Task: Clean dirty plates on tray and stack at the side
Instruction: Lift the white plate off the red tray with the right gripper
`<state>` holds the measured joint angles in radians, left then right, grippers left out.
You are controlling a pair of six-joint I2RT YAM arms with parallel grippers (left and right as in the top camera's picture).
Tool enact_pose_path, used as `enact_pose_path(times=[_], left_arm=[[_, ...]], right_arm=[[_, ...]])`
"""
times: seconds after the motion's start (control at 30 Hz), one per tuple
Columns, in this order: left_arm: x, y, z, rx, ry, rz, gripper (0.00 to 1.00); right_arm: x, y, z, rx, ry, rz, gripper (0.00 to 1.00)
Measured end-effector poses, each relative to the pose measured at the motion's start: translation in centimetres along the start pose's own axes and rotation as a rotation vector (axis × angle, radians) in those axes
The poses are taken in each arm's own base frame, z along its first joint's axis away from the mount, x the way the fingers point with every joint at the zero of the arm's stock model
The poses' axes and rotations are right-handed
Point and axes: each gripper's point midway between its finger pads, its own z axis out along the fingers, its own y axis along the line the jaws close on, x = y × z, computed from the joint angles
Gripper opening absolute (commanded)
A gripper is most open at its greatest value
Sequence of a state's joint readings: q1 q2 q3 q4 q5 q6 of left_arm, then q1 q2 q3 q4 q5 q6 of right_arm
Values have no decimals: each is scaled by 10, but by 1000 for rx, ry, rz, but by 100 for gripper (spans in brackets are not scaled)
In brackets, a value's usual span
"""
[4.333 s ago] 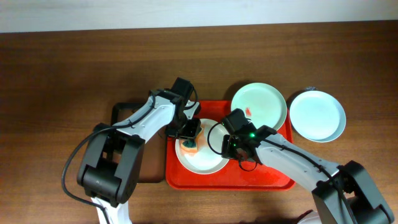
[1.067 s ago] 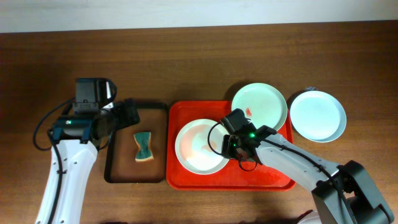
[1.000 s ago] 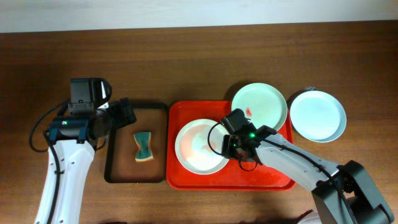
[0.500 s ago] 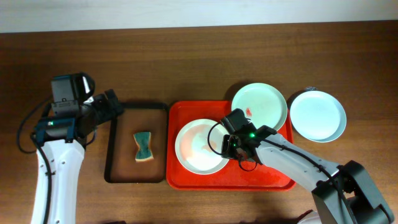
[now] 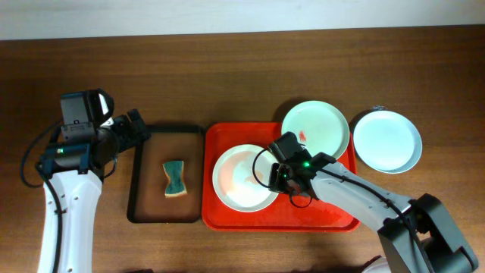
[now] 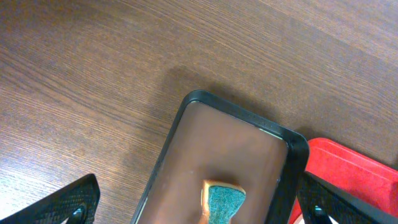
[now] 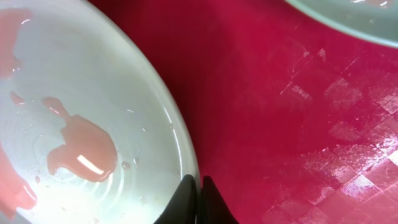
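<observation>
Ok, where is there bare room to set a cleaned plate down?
The table is bare along the back, behind the brown tray and red tray, and right of the light blue plate. The red tray is crowded: white plate, mint plate, and the right fingers pinching the white plate's rim.

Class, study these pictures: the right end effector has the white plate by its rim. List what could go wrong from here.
1. The right end effector pinches only the thin rim of the white plate; once lifted, it may tilt or slip out.
2. Pink wet patches on that plate could run onto the red tray.
3. The mint plate overhangs the tray's rim nearby and could get knocked.
</observation>
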<state>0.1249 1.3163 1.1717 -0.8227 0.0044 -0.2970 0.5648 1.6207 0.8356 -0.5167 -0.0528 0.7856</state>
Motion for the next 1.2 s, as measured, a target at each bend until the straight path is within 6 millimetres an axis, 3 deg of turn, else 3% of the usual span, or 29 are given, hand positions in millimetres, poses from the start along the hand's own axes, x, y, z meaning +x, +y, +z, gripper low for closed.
enact_pose_path(times=[0.57, 0.77, 0.87, 0.97, 1.07, 1.2], left_arm=[[0, 0, 0, 0, 0, 0, 99], [1, 0, 0, -1, 3, 0, 99], [1, 0, 0, 0, 2, 0, 99], [1, 0, 0, 0, 3, 0, 99], [1, -1, 0, 6, 4, 0, 99], [1, -1, 0, 6, 4, 0, 99]], right_arm=[[1, -1, -1, 2, 3, 1, 4], [-1, -9, -39, 25, 33, 30, 4], [-16, 2, -55, 3, 14, 26, 4], [-16, 8, -71, 1, 40, -18, 4], [-40, 32, -91, -68, -34, -43, 4], [-69, 61, -93, -167, -147, -64, 4]])
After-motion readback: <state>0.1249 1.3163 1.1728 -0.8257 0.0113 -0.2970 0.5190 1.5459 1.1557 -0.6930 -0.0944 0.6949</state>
